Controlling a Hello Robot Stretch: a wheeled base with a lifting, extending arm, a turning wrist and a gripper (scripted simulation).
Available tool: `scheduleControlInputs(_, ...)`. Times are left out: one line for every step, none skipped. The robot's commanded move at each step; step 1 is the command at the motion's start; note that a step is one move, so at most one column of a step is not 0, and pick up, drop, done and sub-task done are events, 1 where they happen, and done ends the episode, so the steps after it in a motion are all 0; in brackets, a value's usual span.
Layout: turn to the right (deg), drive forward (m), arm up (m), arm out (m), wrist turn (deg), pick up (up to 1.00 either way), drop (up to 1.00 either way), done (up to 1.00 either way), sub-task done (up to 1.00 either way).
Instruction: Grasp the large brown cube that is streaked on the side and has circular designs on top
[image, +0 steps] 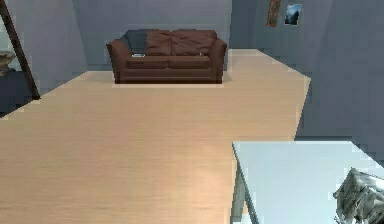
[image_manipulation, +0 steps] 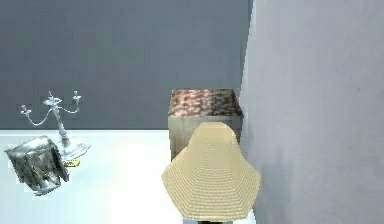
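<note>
While the forward view gave a brown sofa (image: 166, 56), wood floor (image: 130, 130) and a corner of the white table (image: 290, 170) with a crumpled grey thing (image: 362, 195), the arm side view added a silver candelabra (image_manipulation: 55, 120), a tan ribbed hat (image_manipulation: 211, 172) and, just behind it, the brown cube (image_manipulation: 205, 112). It stood upright, streaked side facing the view, mottled top up, no long axis evident. The state of the gripper's fingers could not be told
</note>
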Motion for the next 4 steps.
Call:
scheduleControlInputs(0.0,0.0,0.5,0.0,0.0,0.0,0.0,0.0,0.0)
scheduleControlInputs(0.0,0.0,0.34,0.0,0.0,0.0,0.0,0.0,0.0)
scheduleControlInputs(0.0,0.0,0.0,0.34,0.0,0.0,0.0,0.0,0.0)
scheduleControlInputs(0.0,0.0,0.0,0.0,45.0,0.0,0.0,0.0,0.0)
